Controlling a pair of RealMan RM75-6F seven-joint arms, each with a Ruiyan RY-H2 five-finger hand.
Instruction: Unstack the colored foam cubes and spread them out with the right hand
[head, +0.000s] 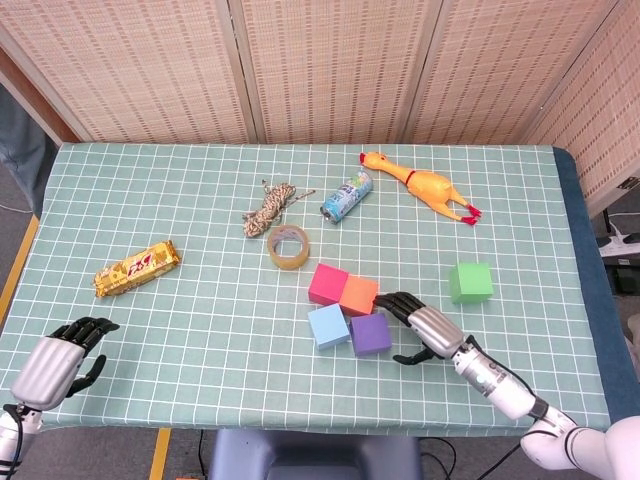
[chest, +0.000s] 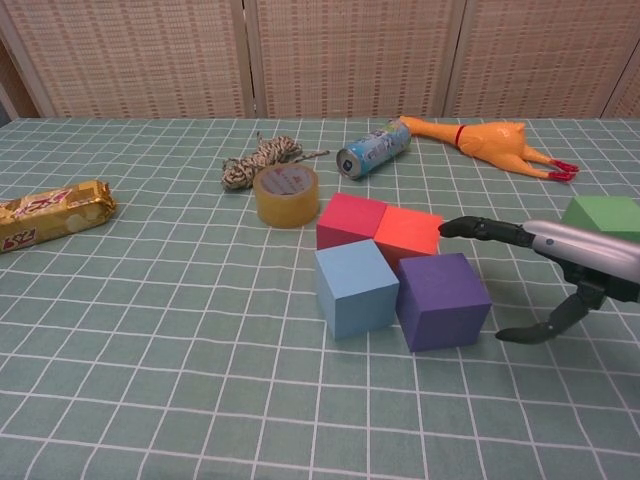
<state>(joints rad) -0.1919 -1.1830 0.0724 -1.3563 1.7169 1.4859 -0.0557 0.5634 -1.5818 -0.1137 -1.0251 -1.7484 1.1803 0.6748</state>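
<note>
Overhead, green checked tablecloth (head: 200, 300); woven screens (head: 330, 70) behind.

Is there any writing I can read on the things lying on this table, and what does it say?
Nothing reads clearly.
Snack bar wrapper: red lettering, too blurred to read.
Tape roll: faint red print on its core, too small to read.
Small can: printed label, illegible.
Foam cubes and rubber chicken: no text.

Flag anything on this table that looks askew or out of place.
The four clustered foam cubes sit skewed to the checked cloth's grid: pink foam cube, orange foam cube, light blue foam cube and purple foam cube. The green foam cube lies apart. The right hand is open beside the purple one.
</note>
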